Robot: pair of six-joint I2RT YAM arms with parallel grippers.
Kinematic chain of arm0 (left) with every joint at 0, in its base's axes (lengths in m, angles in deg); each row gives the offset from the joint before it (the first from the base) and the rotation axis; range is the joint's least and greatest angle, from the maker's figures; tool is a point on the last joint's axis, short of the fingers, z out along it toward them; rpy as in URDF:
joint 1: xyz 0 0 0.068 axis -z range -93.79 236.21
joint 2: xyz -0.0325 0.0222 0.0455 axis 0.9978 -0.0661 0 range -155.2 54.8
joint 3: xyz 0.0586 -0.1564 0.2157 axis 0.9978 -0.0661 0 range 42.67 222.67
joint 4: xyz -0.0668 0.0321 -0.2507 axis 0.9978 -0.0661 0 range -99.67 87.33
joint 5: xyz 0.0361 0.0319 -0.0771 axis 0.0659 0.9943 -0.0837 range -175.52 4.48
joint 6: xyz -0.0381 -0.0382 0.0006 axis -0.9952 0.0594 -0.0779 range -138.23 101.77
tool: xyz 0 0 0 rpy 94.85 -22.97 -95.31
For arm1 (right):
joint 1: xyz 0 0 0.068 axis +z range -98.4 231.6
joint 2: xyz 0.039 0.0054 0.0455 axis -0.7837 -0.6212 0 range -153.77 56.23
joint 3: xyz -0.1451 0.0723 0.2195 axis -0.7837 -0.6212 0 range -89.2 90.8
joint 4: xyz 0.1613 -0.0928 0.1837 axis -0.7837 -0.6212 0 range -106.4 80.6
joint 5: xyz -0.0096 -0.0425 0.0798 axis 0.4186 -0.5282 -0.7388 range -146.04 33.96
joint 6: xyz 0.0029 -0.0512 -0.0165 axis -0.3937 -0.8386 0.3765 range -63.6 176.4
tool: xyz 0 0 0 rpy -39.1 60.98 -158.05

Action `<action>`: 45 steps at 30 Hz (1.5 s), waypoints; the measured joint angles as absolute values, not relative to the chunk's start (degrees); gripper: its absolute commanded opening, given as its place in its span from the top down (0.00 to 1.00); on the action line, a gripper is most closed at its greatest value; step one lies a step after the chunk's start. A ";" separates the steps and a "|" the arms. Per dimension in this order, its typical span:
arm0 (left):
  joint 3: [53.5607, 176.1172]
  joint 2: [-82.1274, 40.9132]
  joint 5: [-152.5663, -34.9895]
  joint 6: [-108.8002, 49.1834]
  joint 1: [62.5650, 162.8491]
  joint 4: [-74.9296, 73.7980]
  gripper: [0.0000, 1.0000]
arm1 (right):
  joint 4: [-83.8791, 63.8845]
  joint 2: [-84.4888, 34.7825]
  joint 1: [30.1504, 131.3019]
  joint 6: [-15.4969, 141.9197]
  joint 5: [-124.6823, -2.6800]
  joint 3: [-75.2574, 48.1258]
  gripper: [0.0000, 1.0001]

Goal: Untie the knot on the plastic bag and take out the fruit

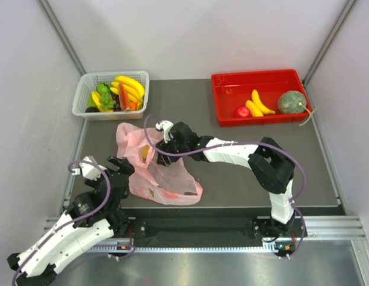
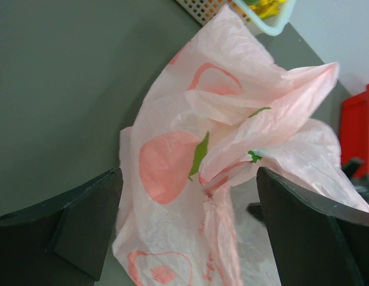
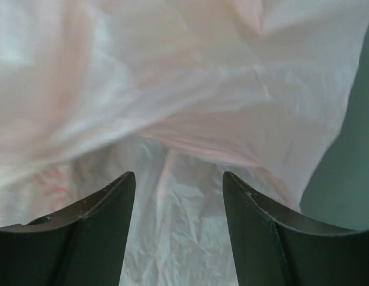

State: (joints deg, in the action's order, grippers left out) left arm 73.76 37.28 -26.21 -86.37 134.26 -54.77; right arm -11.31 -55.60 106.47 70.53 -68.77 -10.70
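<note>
The pink plastic bag (image 1: 160, 179) lies crumpled on the dark mat, left of centre. No tied knot shows; a twisted strand of handle (image 2: 223, 179) hangs loose in the left wrist view. My left gripper (image 1: 122, 166) is open at the bag's left edge, with nothing between its fingers (image 2: 189, 173). My right gripper (image 1: 153, 148) is open and reaches into the bag's upper part; in its wrist view (image 3: 178, 176) only pale film (image 3: 190, 89) shows. A yellow fruit (image 1: 144, 154) shows through the bag. Small bananas (image 1: 259, 104), a red fruit (image 1: 242, 111) and a green melon (image 1: 291, 102) lie in the red bin (image 1: 256, 75).
A white basket (image 1: 89, 83) at the back left holds larger bananas, green grapes and red-orange slices. The red bin stands at the back right. Grey walls close in both sides. The mat's front edge meets a metal rail by the arm bases.
</note>
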 measured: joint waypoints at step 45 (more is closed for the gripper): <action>65.19 11.77 -60.30 -50.98 108.38 -11.93 0.47 | -17.37 -35.41 98.54 66.48 -64.62 -38.22 0.46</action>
